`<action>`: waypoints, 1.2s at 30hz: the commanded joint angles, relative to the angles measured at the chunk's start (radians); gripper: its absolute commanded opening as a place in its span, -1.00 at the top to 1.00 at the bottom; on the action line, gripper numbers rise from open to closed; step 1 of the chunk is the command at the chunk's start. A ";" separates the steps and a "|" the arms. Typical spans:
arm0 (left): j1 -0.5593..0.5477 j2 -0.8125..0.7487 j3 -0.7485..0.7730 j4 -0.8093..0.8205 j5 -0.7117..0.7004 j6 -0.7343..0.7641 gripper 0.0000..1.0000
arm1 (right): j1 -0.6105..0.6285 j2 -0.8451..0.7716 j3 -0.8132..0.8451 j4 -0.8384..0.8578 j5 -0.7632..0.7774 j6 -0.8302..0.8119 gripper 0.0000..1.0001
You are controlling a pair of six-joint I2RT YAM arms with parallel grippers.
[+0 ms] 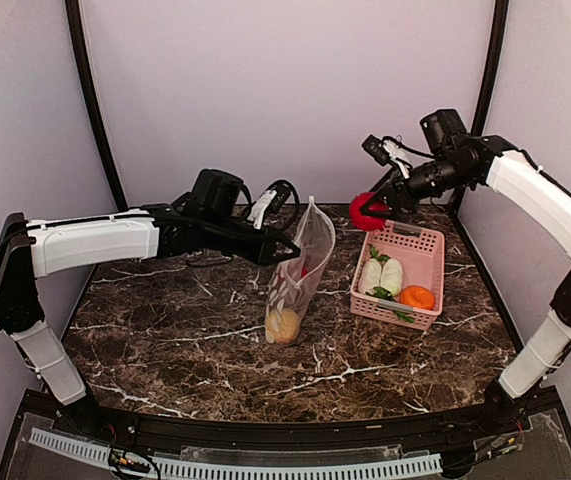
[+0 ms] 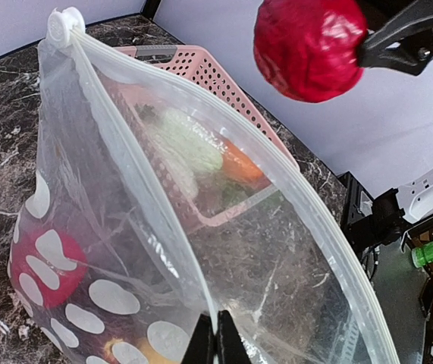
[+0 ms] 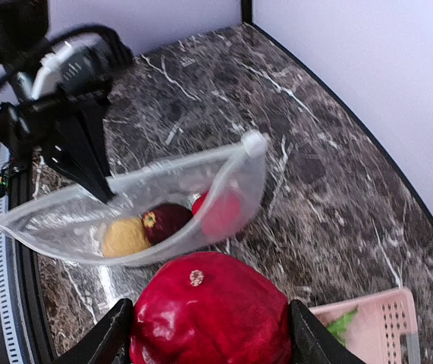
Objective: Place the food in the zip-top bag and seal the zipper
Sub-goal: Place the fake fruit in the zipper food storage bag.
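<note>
The dotted zip-top bag hangs upright mid-table with its mouth open. My left gripper is shut on the near edge of the mouth, at the zipper strip. Inside lie a yellowish piece, a dark purple piece and a red ball. My right gripper is shut on a second red ball and holds it in the air between the bag and the pink basket. Two white radishes and an orange piece lie in the basket.
The pink basket stands right of the bag on the dark marble table. Black frame posts rise at the back corners. The left arm stretches across the table's left half.
</note>
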 commanded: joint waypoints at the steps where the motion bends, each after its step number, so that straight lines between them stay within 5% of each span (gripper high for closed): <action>1: -0.006 -0.009 0.031 -0.058 -0.039 0.055 0.98 | 0.058 0.046 0.123 0.019 -0.195 0.013 -0.15; 21: -0.005 -0.050 0.028 -0.048 -0.043 0.060 0.98 | 0.170 0.196 0.238 0.045 -0.428 0.079 -0.16; 36: -0.006 -0.137 -0.031 0.078 0.049 0.041 0.98 | 0.172 0.290 0.259 0.076 -0.393 0.074 -0.23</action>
